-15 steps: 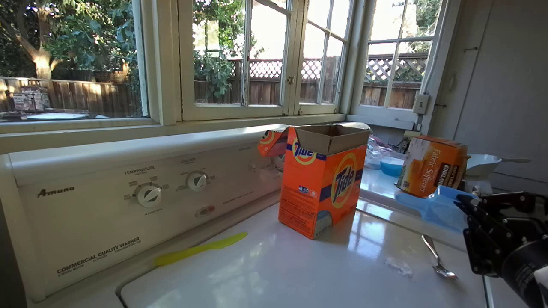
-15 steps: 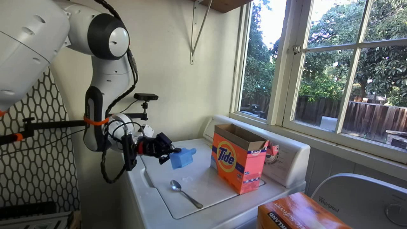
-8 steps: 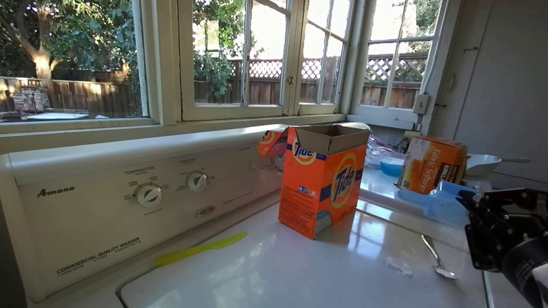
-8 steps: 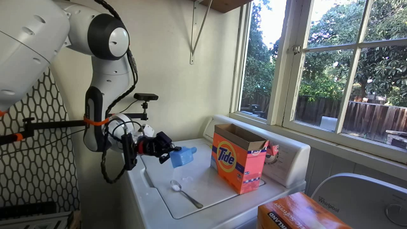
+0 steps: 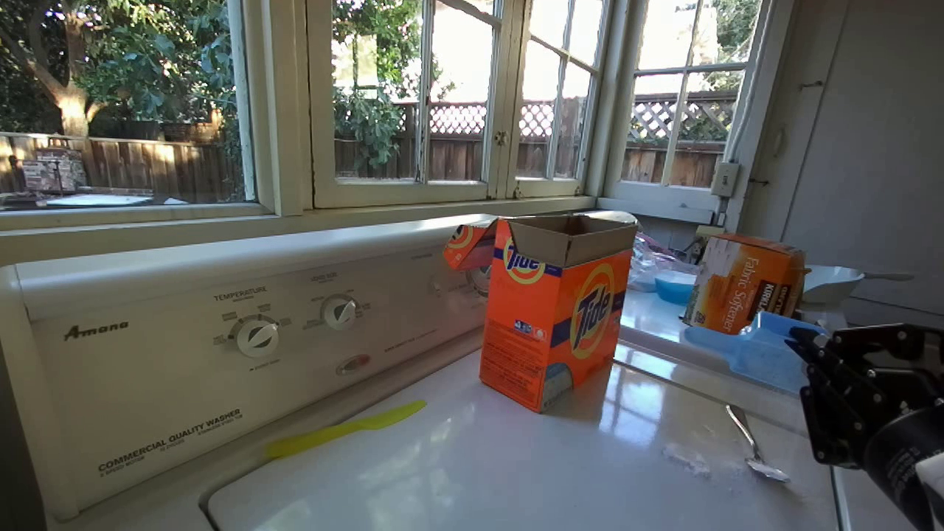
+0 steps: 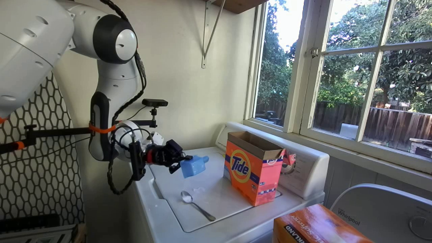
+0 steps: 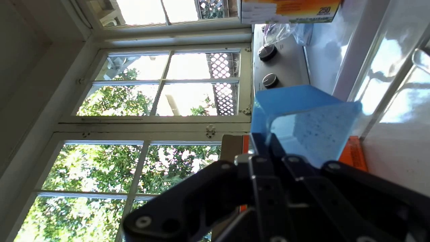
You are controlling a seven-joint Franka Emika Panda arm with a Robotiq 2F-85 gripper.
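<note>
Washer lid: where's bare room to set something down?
Widest bare patch: the lid between the lime-green utensil, the Tide box and the white powder. Crowded: between box and control panel; around powder and spoon, where the gripper holds the blue scoop raised nearby.

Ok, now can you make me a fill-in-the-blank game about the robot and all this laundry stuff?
1. The gripper holds a scoop, and the scoop's colour is ____.
2. The open-topped box standing on the washer has the big brand name ____.
3. The panel with the temperature knob shows the washer's brand, ____.
4. In an exterior view, the Kirkland box says "Fabric ____".

Missing words: blue; Tide; Amana; Softener.
</note>
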